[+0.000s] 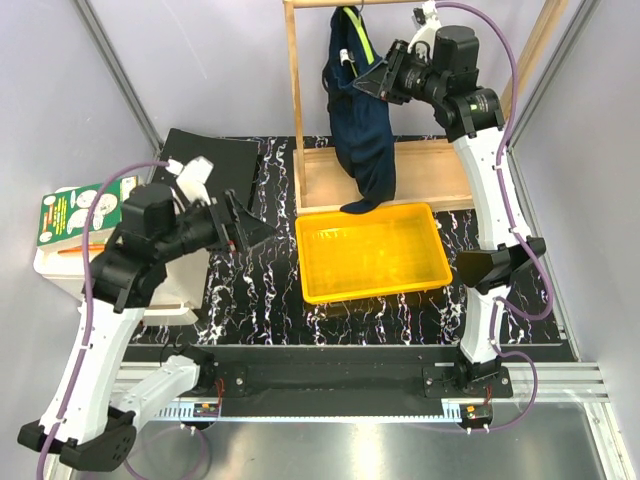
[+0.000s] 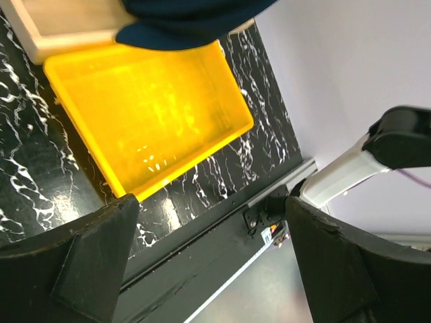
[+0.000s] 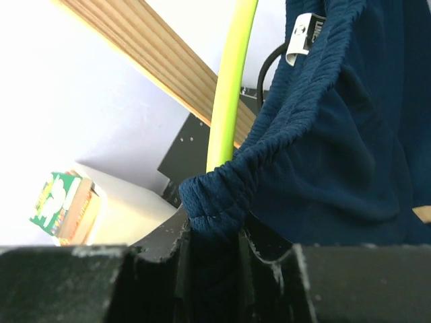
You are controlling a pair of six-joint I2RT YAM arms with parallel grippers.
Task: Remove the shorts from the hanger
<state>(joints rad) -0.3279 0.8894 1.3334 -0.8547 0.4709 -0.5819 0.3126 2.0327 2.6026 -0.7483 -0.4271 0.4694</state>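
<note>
Marbled black surface (image 1: 250,290), wooden rack (image 1: 293,100) standing at its far side.
Navy shorts (image 1: 362,130) hang on the lime-green hanger (image 1: 355,40), hem at the yellow tray's (image 1: 375,289) far rim. The right fingers (image 3: 161,249) pinch the gathered waistband; the left fingers (image 2: 87,262) are spread wide and hold nothing.

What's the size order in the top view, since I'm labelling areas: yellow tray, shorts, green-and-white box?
1. yellow tray
2. shorts, close behind; they hang higher, nearer the camera, so these two are unsure
3. green-and-white box, clearly smallest
</note>
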